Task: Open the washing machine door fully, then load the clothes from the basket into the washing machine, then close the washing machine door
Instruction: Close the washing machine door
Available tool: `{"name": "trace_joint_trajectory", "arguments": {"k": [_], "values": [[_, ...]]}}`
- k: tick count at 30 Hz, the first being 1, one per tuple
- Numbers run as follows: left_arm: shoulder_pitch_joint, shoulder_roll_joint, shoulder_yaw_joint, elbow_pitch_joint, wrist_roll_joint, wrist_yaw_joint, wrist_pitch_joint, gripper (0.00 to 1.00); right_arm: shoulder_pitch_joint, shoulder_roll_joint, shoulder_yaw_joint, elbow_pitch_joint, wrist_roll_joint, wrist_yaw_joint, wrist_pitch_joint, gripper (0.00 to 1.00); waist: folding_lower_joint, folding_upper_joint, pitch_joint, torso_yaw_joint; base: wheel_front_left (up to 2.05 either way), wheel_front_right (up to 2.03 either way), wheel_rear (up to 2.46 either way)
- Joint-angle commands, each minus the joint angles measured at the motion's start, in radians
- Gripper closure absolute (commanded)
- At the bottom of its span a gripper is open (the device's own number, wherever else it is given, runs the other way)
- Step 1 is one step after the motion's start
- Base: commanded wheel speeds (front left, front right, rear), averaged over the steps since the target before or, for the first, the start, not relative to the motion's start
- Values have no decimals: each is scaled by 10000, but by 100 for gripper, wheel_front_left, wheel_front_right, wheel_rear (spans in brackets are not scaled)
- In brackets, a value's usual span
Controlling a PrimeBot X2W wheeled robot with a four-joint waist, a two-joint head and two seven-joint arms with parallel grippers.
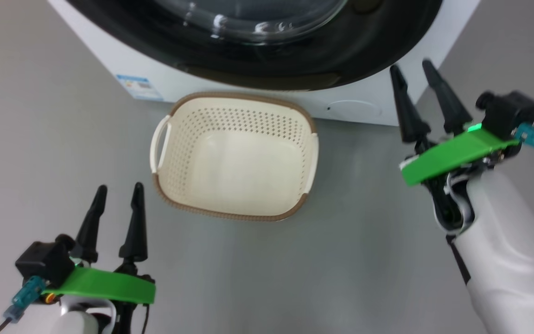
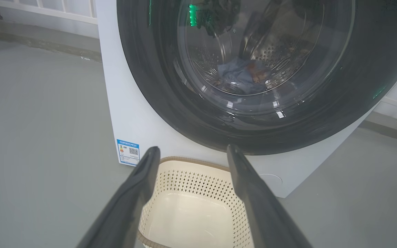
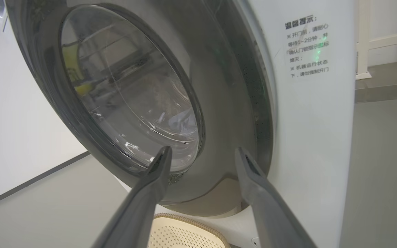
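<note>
Clothes (image 2: 240, 74) lie behind door (image 2: 150, 79), left wrist view.

The washing machine door (image 1: 267, 51) is lying shut, the clothes (image 2: 241, 75) are sitting inside, and the basket (image 1: 234, 215) is standing in front.

The washing machine (image 1: 123, 65) is standing white and boxy, wearing a small blue label (image 1: 139, 87) at its lower front corner. Its door, a wide glossy black ring around a bulging clear glass bowl, is lying against the front (looking closed from both wrist views). Through the glass the clothes are resting as a light-blue heap with orange-brown marks, low in the perforated steel drum (image 2: 281, 55). The basket, cream with perforated sides, a brown rim and white side handles, is sitting upright just before the machine, below the door, showing its bare floor.
</note>
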Motion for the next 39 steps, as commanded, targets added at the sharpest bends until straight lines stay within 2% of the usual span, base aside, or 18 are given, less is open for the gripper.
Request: {"name": "trace_joint_trajectory", "arguments": {"k": [1, 11, 23, 39], "values": [[132, 377, 444, -56, 104, -17, -63, 0, 473, 197, 199, -283, 24, 14, -46, 0, 0, 0, -431, -460, 0, 0, 0], [395, 840, 828, 480, 229, -17, -63, 0, 1844, 178, -1, -391, -1, 14, -46, 0, 0, 0, -1085, -1448, 0, 0, 0], [577, 1102, 1147, 807, 153, -17, -63, 0, 2903, 55, -324, -624, -37, 14, -46, 0, 0, 0, -1488, -2326, 0, 0, 0], [1248, 1262, 1467, 842, 404, -17, -63, 0, 4165, -236, -843, -672, -53, 14, -46, 0, 0, 0, -2056, -3103, 0, 0, 0]]}}
